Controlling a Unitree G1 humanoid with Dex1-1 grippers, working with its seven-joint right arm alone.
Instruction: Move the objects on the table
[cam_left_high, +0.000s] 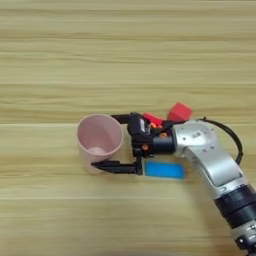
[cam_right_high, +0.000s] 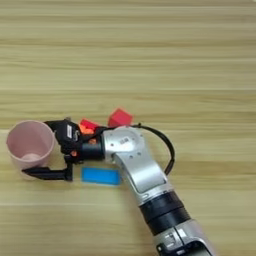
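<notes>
A translucent pink cup is held upright just above the table, left of centre. My right gripper reaches in from the right. One black finger lies behind the cup's far rim and the other runs along its near wall, so the cup sits between them. A small red cube rests just behind the wrist. A flat blue bar lies in front of the wrist, close to the near finger's base. A red and orange corner, seemingly the puzzle cube, peeks out behind the gripper body.
The silver forearm crosses the lower right of the table, and a black cable loops off its side. Bare wood stretches across the far half and to the left of the cup.
</notes>
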